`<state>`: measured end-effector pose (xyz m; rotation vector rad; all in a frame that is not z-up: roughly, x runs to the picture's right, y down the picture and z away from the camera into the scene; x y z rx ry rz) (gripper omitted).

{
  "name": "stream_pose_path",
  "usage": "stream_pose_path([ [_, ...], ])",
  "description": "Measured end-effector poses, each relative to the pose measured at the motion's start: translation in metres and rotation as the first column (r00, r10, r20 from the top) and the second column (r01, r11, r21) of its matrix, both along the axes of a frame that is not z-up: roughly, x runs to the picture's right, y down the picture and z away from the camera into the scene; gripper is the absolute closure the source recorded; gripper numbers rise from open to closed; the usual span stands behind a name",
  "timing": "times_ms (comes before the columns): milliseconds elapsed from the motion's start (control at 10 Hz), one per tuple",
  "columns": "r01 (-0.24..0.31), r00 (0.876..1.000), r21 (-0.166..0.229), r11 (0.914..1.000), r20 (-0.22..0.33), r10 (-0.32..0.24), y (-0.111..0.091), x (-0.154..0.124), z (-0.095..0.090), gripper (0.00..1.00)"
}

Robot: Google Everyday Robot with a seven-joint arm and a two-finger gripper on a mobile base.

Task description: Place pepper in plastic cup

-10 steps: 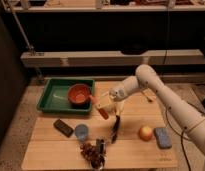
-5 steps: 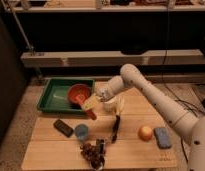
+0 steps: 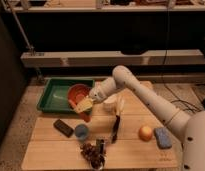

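Note:
My gripper (image 3: 85, 105) is above the left part of the wooden table, just in front of the green tray. It is shut on the pepper (image 3: 84, 115), a small orange-red tapered piece that hangs below the fingers. The plastic cup (image 3: 81, 131), pale blue and short, stands on the table directly below and slightly in front of the pepper, with a small gap between them. My arm reaches in from the right across the white cup (image 3: 110, 104).
A green tray (image 3: 52, 97) holds an orange-red bowl (image 3: 77, 92) behind the gripper. A dark block (image 3: 63, 127) lies left of the cup. A black utensil (image 3: 116, 127), a dark cluster (image 3: 93, 151), a round yellow-orange fruit (image 3: 145, 132) and a blue sponge (image 3: 162, 137) lie to the right.
My gripper has moved left with the pepper, from beside the white cup to a spot above the pale blue cup, and has dropped slightly.

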<state>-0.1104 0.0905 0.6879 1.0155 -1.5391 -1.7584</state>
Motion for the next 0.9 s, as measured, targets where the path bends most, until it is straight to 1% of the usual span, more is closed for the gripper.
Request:
stream_pose_path([
  [100, -0.001, 1.0, -0.003, 1.0, 0.009, 0.001, 0.004, -0.005, -0.004, 1.0],
  [300, 0.005, 0.999, 0.013, 0.9999, 0.039, -0.005, 0.02, -0.016, -0.015, 1.0],
  [400, 0.01, 0.999, 0.018, 0.9998, 0.043, -0.011, 0.025, -0.019, -0.015, 1.0],
  [500, 0.015, 0.999, 0.024, 0.9996, 0.046, -0.016, 0.033, -0.025, -0.011, 1.0],
  [600, 0.012, 0.999, 0.027, 0.9996, 0.041, -0.013, 0.039, -0.028, -0.003, 1.0],
  [900, 0.001, 1.0, 0.025, 0.9997, 0.009, -0.001, 0.058, -0.032, 0.028, 1.0],
])
